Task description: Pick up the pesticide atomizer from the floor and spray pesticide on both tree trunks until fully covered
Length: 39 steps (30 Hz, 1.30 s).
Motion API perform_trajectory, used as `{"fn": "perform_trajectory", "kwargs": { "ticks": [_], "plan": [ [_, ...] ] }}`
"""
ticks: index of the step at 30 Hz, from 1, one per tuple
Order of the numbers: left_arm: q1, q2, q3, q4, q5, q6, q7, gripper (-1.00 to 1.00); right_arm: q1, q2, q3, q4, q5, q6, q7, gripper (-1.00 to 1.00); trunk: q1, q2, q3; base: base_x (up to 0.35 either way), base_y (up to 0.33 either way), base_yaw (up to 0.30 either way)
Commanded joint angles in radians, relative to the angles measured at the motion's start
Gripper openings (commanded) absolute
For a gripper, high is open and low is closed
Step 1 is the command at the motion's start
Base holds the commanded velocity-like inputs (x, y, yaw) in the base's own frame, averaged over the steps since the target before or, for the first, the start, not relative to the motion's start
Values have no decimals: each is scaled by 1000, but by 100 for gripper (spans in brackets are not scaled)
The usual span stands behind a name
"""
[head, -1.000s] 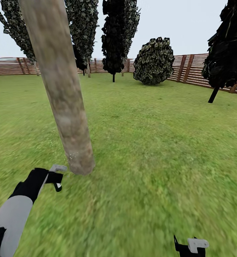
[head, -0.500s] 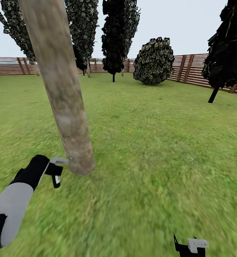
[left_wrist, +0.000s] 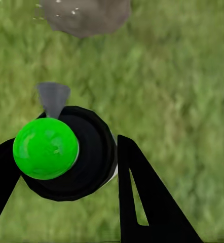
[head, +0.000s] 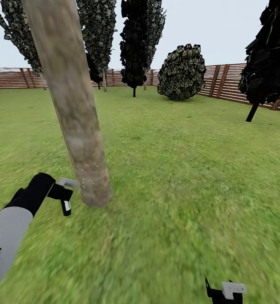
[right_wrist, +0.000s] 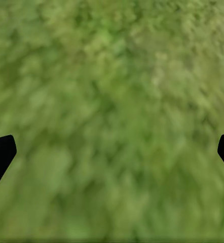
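A thick mottled beige-grey tree trunk rises from the grass at the left of the head view. My left gripper hovers just left of its base, shut on the pesticide atomizer. The atomizer has a black body with a green ball top. Its grey nozzle points at the trunk, and fine white droplets speckle the bark near the base. In the left wrist view the trunk's base lies beyond the nozzle. My right gripper hangs low over bare grass and is open.
Green lawn spreads to the right and ahead. A brown slat fence rings the far side. In front of it stand dark conifers, a round shrub and a dark tree at the right.
My left arm has risen and drawn a little leftward, lifting the atomizer nozzle higher beside the trunk base. More droplets show on the bark. The right arm has not moved.
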Motion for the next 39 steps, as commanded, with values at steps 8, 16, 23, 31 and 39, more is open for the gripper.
{"fn": "perform_trajectory", "kwargs": {
  "ticks": [8,16,23,31,39],
  "plan": [
    [15,-4,-48,-1,-20,-2,-9,-100,-1,0,-5,1,11,-3,-4,100,0,0,-1,166,2,0],
    [33,52,-42,13,-21,-4,-9,-100,-1,0,-5,1,11,-3,-4,100,0,0,-1,135,69,0],
    [40,4,-50,11,-19,-4,-9,-100,-1,0,-5,1,11,-3,-4,100,0,0,-1,1,1,0],
    [83,81,-51,36,-19,-16,-1,-100,-1,0,-5,2,11,-3,-4,100,0,0,-1,0,0,0],
    [95,-21,-40,28,-18,-15,72,-100,-1,0,-5,2,11,-3,-4,100,0,0,-1,0,-92,0]
  ]
}}
